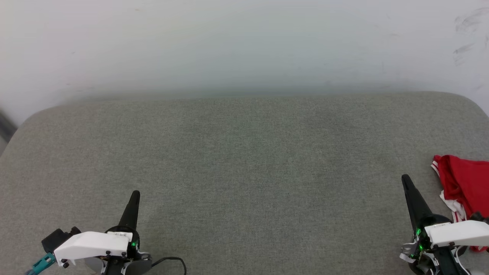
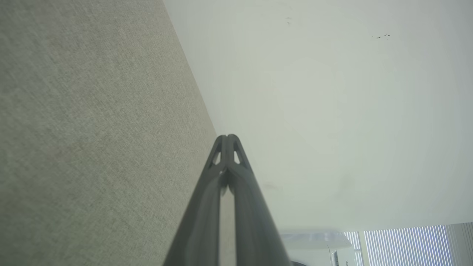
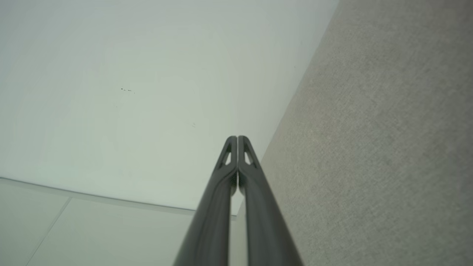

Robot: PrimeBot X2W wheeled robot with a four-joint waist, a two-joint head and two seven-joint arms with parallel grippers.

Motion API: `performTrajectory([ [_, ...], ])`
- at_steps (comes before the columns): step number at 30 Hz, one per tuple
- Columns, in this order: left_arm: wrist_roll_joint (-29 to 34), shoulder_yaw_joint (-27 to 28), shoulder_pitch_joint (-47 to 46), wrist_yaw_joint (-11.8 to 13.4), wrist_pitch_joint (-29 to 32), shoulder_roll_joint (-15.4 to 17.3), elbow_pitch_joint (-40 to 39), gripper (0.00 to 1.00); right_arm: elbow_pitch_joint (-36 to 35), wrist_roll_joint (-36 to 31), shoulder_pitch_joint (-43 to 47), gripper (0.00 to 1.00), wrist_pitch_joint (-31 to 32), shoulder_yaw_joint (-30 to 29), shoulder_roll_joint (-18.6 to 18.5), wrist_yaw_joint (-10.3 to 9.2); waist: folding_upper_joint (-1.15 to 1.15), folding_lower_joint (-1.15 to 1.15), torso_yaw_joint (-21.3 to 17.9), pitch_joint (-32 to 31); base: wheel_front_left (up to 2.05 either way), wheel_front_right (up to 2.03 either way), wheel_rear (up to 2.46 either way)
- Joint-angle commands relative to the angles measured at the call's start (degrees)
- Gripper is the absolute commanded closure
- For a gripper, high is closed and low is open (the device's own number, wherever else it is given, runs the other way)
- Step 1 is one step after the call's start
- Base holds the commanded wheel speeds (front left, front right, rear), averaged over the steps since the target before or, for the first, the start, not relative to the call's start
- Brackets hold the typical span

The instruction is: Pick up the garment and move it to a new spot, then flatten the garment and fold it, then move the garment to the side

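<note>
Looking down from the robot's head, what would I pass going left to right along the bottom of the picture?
left gripper, jaws shut → black cable → bare grey padded surface → right gripper, jaws shut → red garment, crumpled at the right edge.

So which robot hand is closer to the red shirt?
The right. The right gripper sits just beside the red jersey; the left gripper is far off across the grey surface, on the opposite side.
</note>
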Motion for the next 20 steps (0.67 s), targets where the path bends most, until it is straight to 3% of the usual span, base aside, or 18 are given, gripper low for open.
performTrajectory([
  [1, -0.8, 0.53, -1.29, -0.64, 0.31, -0.02, -0.07, 1.0, 0.08, 1.03, -0.99, 1.0, 0.12, -0.14, 0.2, -0.01, 0.0, 0.0, 0.02, 0.01, 0.0, 0.0, 0.0],
  [20, -7.66, 2.51, -1.97, -2.17, 2.47, -1.29, 0.34, 1.0, 1.55, 9.1, -1.97, 1.0, 0.98, -1.2, 0.75, -0.01, 0.0, 0.0, 0.49, 0.29, 0.0, 0.0, 0.0],
])
